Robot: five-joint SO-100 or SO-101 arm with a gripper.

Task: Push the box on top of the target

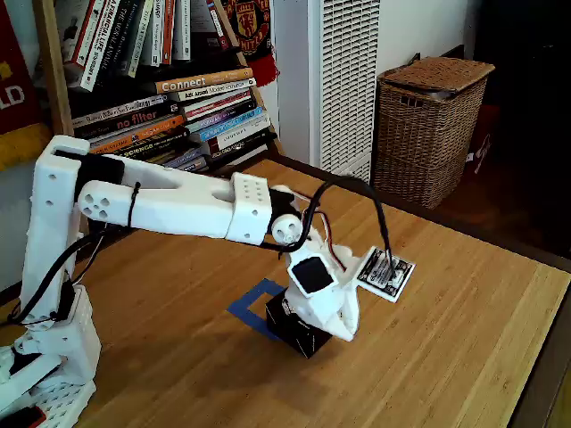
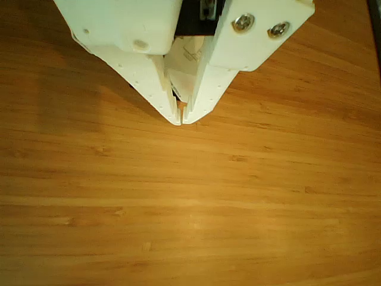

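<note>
One box (image 1: 293, 326); one target (image 1: 257, 306); pincer (image 2: 181, 118) closed.

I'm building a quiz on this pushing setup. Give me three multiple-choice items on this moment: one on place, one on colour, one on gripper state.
1. Where does the box sit?
A. on the wicker basket
B. at the blue outline's near-right corner, under the gripper
C. on the bookshelf

2. What colour is the target tape?
A. red
B. green
C. blue

3. How do the gripper fingertips stand?
A. together
B. wide apart
C. around a cable

Answers:
1 B, the fixed view shows the box against the tape's corner.
2 C, a blue outline lies on the wooden table.
3 A, the other view shows the tips meeting.
</note>
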